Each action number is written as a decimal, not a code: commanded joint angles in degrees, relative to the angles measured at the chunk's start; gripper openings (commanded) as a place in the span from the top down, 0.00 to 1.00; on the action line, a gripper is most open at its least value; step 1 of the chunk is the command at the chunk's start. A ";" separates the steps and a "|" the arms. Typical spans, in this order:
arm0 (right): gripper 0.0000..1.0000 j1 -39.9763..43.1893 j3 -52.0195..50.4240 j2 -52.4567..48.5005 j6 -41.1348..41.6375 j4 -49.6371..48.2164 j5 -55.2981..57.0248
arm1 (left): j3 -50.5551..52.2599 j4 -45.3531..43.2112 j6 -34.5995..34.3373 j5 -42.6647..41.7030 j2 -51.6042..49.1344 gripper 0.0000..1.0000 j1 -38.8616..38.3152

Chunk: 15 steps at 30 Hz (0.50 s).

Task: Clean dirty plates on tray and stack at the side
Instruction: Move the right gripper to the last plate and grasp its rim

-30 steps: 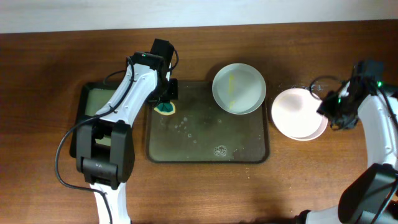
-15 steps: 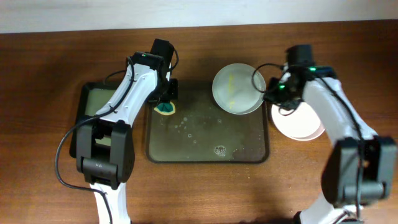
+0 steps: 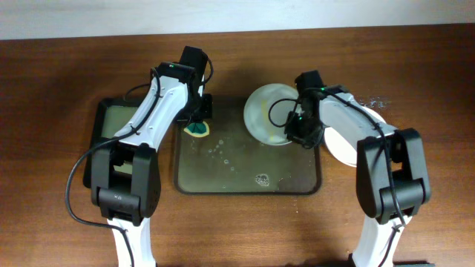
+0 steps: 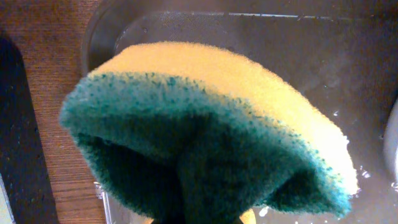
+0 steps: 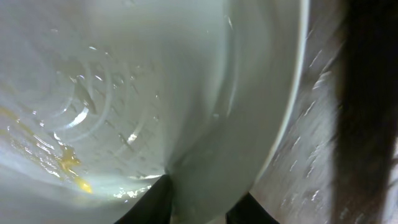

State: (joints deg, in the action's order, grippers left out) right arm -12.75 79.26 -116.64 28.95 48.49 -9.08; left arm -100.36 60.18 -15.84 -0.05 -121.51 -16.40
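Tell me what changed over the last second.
The right claw swung left from beyond the clean stack to the dirty plate on the tray and closed on its right rim. The plate shifted slightly left. The left claw, holding its sponge at the tray's upper left corner, stayed put, as did the tray and the stack.

Pale mint plate (image 5: 124,93) filling most of the view, wet with droplets, yellow smear (image 5: 67,163) at lower left, rim pinched between the right gripper's (image 5: 199,204) dark fingers at bottom, wet dark tray (image 5: 305,143) at right.
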 commanded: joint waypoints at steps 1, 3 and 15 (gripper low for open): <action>0.71 -4.31 0.42 -0.72 0.50 4.28 0.28 | -0.72 -0.09 0.94 -0.17 0.00 1.00 0.33; 0.72 -6.29 0.42 -0.72 0.48 6.67 -0.48 | -0.72 -0.09 0.94 -0.17 0.00 1.00 0.35; 0.67 -8.17 0.59 1.22 -5.07 12.20 -8.68 | -0.72 -0.02 0.94 -0.17 0.00 1.00 0.33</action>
State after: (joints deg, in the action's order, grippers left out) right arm -20.99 79.29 -116.64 26.87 60.27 -16.08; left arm -100.36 60.20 -15.84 -0.03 -121.51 -16.40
